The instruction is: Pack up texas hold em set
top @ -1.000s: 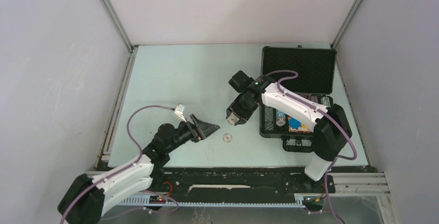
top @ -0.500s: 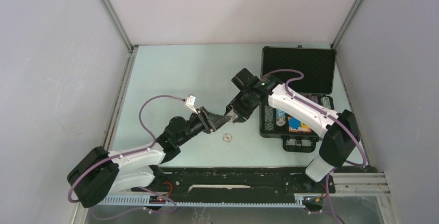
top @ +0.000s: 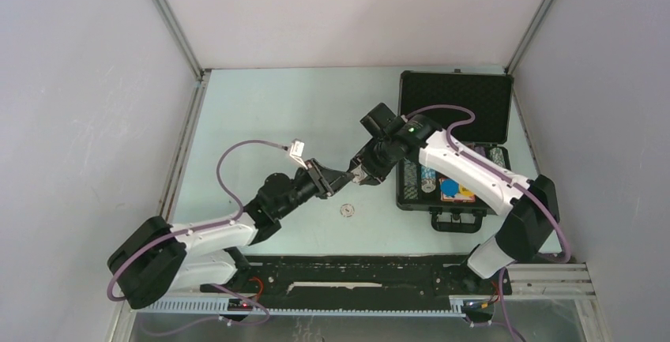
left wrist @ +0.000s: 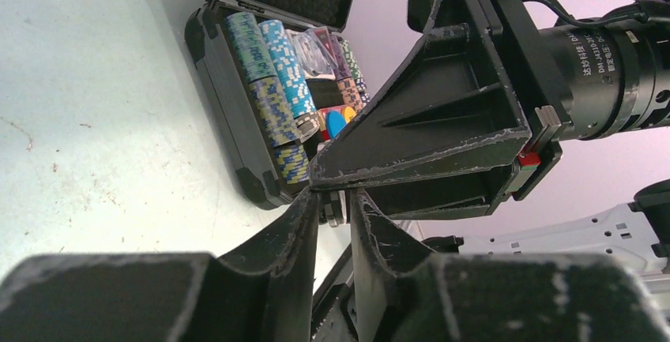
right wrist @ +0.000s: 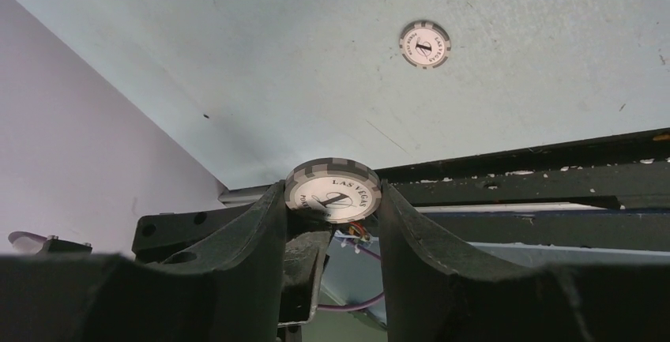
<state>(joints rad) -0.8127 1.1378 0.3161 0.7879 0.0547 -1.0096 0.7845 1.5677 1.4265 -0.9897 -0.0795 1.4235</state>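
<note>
A grey chip (right wrist: 333, 190) is clamped in the right claw (right wrist: 332, 200), above the tabletop (top: 269, 113). The left claw (left wrist: 334, 206) is nearly together around the chip's edge; a grip cannot be told. A second chip (top: 346, 210) is seen lying on the tabletop near the open black case (top: 454, 103).

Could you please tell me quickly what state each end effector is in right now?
Left end effector: jaws narrow, beside the poker chip; grip cannot be told.
Right end effector: holding the poker chip.
</note>
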